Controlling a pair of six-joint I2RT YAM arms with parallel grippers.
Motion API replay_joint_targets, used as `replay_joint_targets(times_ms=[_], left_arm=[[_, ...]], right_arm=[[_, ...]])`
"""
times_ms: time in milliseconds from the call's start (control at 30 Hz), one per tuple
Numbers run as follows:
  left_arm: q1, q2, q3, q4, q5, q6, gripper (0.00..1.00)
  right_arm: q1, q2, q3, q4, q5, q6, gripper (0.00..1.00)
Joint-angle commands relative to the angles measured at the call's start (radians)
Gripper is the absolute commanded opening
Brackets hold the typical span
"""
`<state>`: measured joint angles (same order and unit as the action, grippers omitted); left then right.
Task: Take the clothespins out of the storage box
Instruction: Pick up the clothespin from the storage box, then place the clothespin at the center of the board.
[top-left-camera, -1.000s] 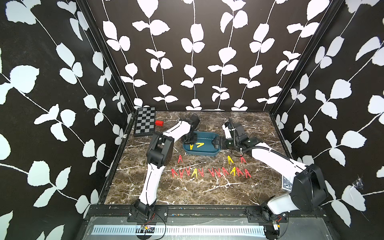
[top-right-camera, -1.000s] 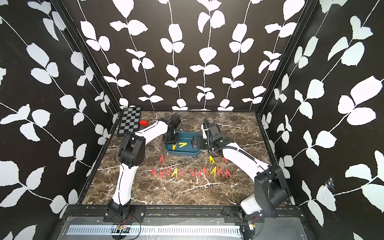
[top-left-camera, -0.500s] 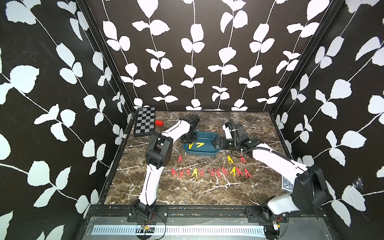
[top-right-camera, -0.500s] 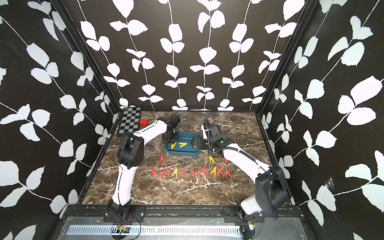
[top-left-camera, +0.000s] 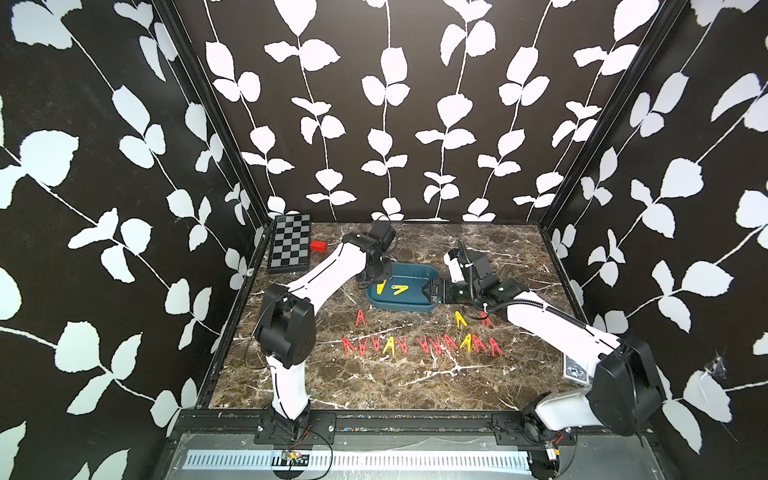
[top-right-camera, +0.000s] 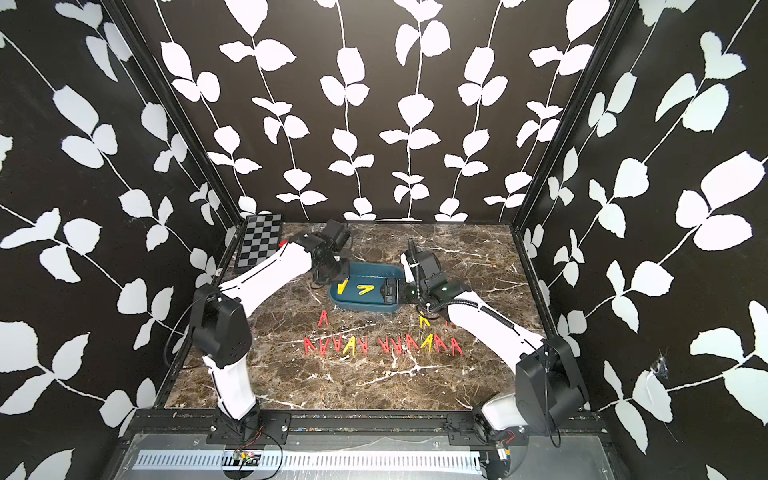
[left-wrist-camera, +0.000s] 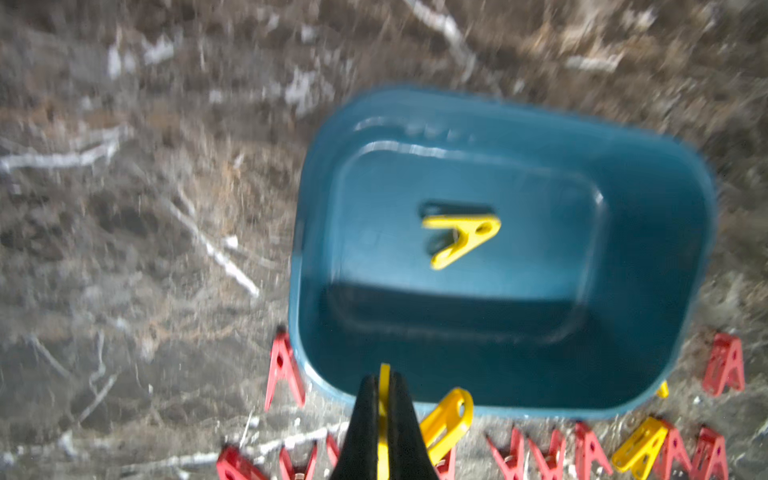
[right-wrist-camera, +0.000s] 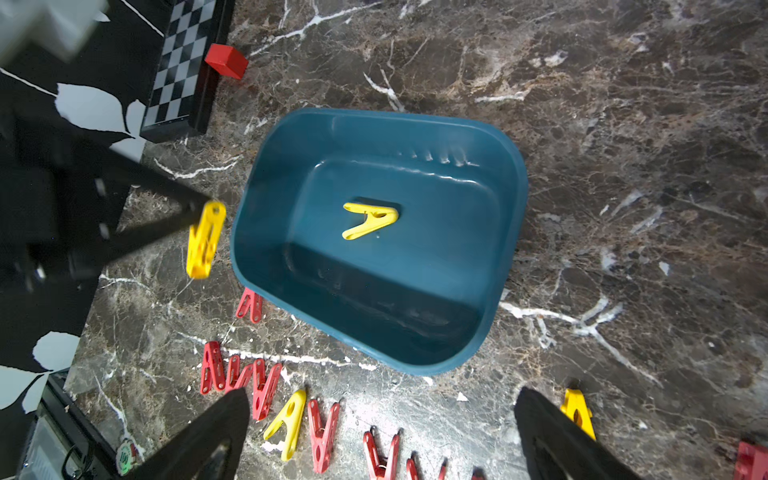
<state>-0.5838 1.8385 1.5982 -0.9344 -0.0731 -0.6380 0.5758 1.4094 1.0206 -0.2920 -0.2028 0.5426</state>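
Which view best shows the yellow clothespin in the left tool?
The right wrist view: the yellow plastic clothespin shows whole and sharp. The left wrist view catches only its blurred edge between the black fingers; in both top views it is a speck.

A black-and-grey checkerboard (top-left-camera: 289, 243) lies in the far left corner of the brown marble bench (top-left-camera: 395, 382), a small red block (top-left-camera: 318, 246) just beside it.

Storage box (top-left-camera: 399, 308) sat mid-frame on the surface (top-left-camera: 374, 382); one clothespin (top-left-camera: 400, 289) lay in it, clothespin row (top-left-camera: 390, 345) below it, checkerboard (top-left-camera: 289, 243) upper left.
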Motion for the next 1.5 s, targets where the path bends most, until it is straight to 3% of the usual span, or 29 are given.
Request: replay_joint_targets(times_ms=[0, 300, 733, 1133, 1367, 1467], left_arm=[[-0.021, -0.087, -0.111, 0.017, -0.005, -0.083, 0.00], [-0.060, -0.168, -0.352, 0.141, 0.048, -0.188, 0.00], [-0.083, 0.004, -0.314, 0.213, 0.091, -0.196, 0.00], [-0.090, 0.068, -0.286, 0.223, 0.092, -0.195, 0.02], [-0.090, 0.078, -0.268, 0.213, 0.094, -0.186, 0.22], [-0.090, 0.061, -0.273, 0.209, 0.093, -0.187, 0.24]], right_arm=[[0.013, -0.030, -0.021, 0.028, -0.015, 0.003, 0.99], [0.033, -0.055, -0.048, 0.032, -0.013, 0.007, 0.99], [0.042, -0.085, -0.069, 0.004, 0.017, 0.007, 0.99], [0.044, -0.059, -0.050, -0.006, 0.018, 0.003, 0.99], [0.045, -0.028, -0.024, -0.016, 0.020, -0.009, 0.99], [0.045, -0.004, 0.000, -0.027, 0.023, -0.020, 0.99]])
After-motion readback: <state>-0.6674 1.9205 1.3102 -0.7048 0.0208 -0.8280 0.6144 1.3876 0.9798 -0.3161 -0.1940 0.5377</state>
